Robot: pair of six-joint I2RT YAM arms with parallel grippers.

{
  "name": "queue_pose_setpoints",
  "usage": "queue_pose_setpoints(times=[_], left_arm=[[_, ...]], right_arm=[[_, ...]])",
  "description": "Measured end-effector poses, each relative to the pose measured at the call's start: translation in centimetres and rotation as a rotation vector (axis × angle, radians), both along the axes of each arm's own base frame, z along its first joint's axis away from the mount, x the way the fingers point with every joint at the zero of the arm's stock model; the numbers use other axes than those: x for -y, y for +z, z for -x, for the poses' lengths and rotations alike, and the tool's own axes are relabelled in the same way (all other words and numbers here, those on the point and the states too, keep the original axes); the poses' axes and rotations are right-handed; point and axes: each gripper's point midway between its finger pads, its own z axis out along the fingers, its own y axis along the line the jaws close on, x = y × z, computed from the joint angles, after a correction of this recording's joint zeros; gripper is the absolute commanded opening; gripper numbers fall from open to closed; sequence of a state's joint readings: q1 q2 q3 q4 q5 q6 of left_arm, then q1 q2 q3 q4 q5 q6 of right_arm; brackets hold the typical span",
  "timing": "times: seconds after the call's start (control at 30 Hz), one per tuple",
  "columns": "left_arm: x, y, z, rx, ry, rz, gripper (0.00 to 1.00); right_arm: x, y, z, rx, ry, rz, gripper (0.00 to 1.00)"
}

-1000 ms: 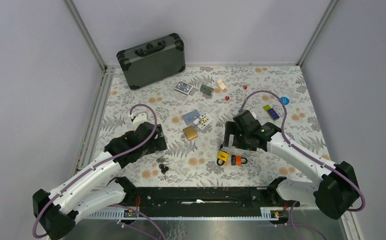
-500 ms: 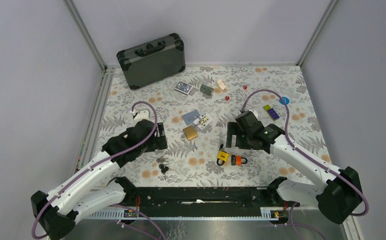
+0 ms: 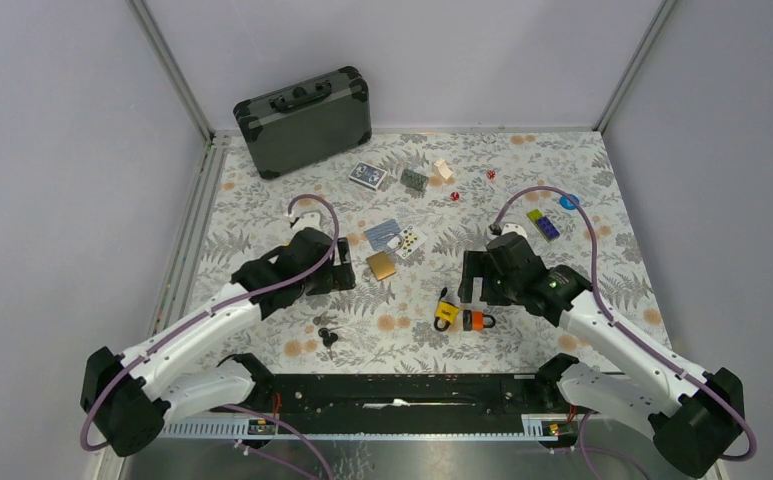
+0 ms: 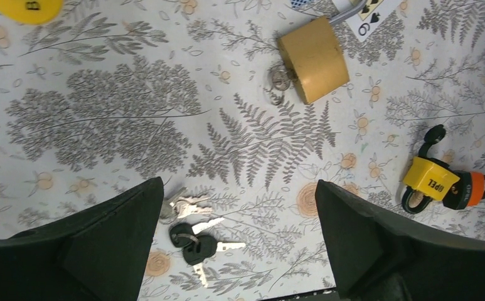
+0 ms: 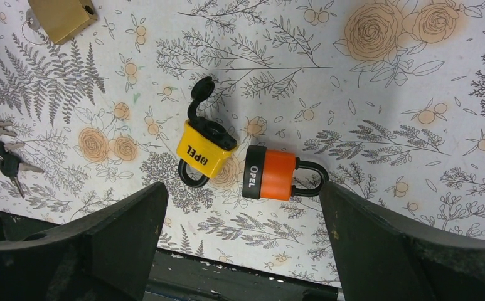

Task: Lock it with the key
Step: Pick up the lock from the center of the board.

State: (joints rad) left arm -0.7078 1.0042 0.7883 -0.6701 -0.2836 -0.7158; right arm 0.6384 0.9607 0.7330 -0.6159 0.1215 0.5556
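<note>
A bunch of keys (image 3: pixel 327 333) with black and silver heads lies on the floral table near the front edge, also seen in the left wrist view (image 4: pixel 192 235) low between my left fingers. A yellow padlock (image 3: pixel 446 314) with its keyhole cap swung open lies against an orange padlock (image 3: pixel 479 321). Both show in the right wrist view, yellow (image 5: pixel 205 150) and orange (image 5: pixel 277 175). A brass padlock (image 3: pixel 381 265) lies further back. My left gripper (image 3: pixel 340 272) hovers open beside the brass padlock. My right gripper (image 3: pixel 472 280) hovers open just behind the two padlocks. Neither holds anything.
A dark briefcase (image 3: pixel 302 120) stands at the back left. Playing cards (image 3: pixel 383 233), a card deck (image 3: pixel 367 175), dice, a purple block (image 3: pixel 542 224) and a blue disc (image 3: pixel 569 201) are scattered at the back. A black rail (image 3: pixel 392 390) runs along the near edge.
My left arm has swung right and forward, toward the brass padlock. My right arm has shifted slightly right, staying over the two padlocks. Both grippers stay open.
</note>
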Motion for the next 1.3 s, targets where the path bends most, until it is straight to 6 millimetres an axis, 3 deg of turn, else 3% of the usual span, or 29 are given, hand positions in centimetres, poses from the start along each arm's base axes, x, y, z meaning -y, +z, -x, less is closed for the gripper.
queue_pose_setpoints(times=[0.5,0.77,1.03,1.3], left_arm=[[5.8,-2.8,-3.2,-0.082,-0.018,-0.016,0.99],[9.3,-4.9,-6.1,-0.118,0.044,-0.069,0.99],[10.1,-8.1,-7.8,-0.167,0.113,-0.154,0.99],[10.3,-8.7,-9.5,-0.151,0.152,-0.209,0.99]], right_arm=[[0.0,-0.3,-0.1,0.014,0.001,-0.008,0.97],[0.0,-0.4,0.0,0.013,0.001,-0.009,0.97],[0.1,-0.4,0.2,0.021,0.002,-0.016,0.97],[0.1,-0.3,0.2,0.022,0.003,-0.018,0.97]])
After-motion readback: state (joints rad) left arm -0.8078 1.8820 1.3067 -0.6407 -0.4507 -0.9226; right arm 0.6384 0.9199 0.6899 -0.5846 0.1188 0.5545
